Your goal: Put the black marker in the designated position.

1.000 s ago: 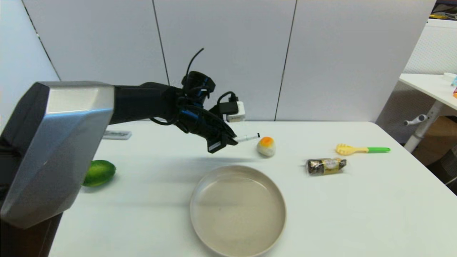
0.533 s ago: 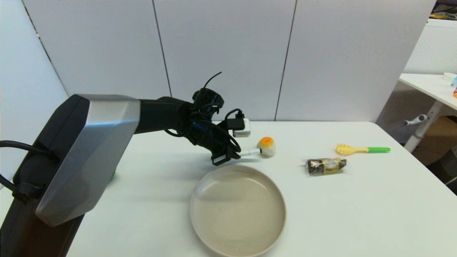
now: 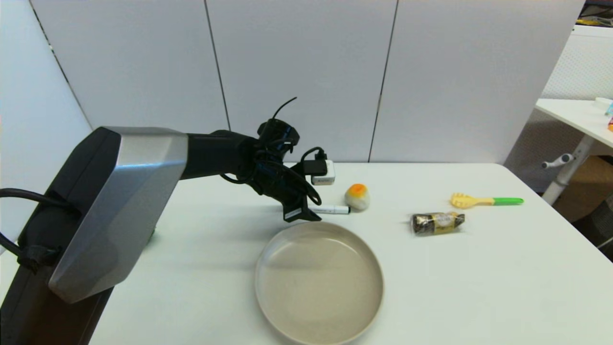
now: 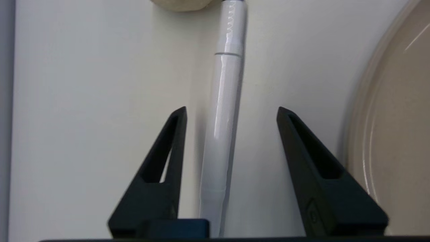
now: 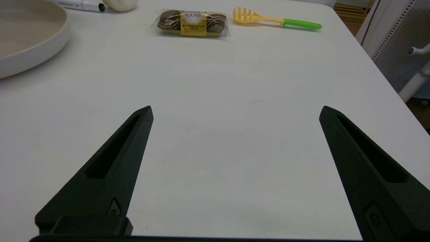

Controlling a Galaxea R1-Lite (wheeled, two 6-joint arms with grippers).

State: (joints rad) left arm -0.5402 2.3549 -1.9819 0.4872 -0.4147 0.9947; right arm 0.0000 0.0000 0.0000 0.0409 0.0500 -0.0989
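Black marker (image 3: 330,209) lies flat, long axis left-right, between the parted left gripper (image 3: 306,214) fingers (nothing gripped).

The head camera looks forward and down from above the white table (image 3: 479,268). The left wrist camera sits very close behind the left gripper (image 4: 231,112), facing almost straight down. The right wrist camera looks low across the tabletop past the right gripper (image 5: 235,111). All three share the black marker (image 3: 330,209) (image 4: 223,114) (image 5: 79,4) and plate (image 3: 268,261) (image 4: 352,134) (image 5: 50,40).
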